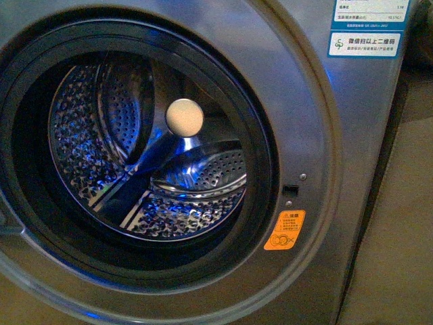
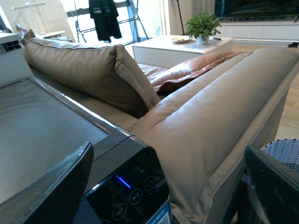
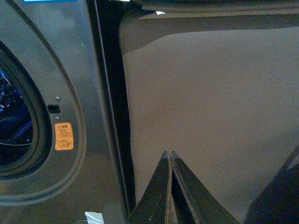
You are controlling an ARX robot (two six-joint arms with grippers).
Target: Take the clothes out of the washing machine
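Observation:
The grey washing machine (image 1: 318,122) fills the front view with its door open. Its black gasket (image 1: 260,156) rings the perforated steel drum (image 1: 196,183), which has a cream knob (image 1: 184,117) at the back. No clothes show in the drum. Neither gripper shows in the front view. My left gripper (image 2: 168,186) is open and empty, above the machine's top and control panel (image 2: 126,191). My right gripper (image 3: 168,154) is shut with nothing between the fingers, to the right of the machine's front (image 3: 70,93), facing a beige sofa side (image 3: 210,107).
An orange warning sticker (image 1: 284,230) sits right of the porthole. A beige sofa (image 2: 219,121) with cushions stands right beside the machine. A blue woven basket (image 2: 285,154) shows past the sofa. A white low table (image 2: 182,46) with a plant stands far off.

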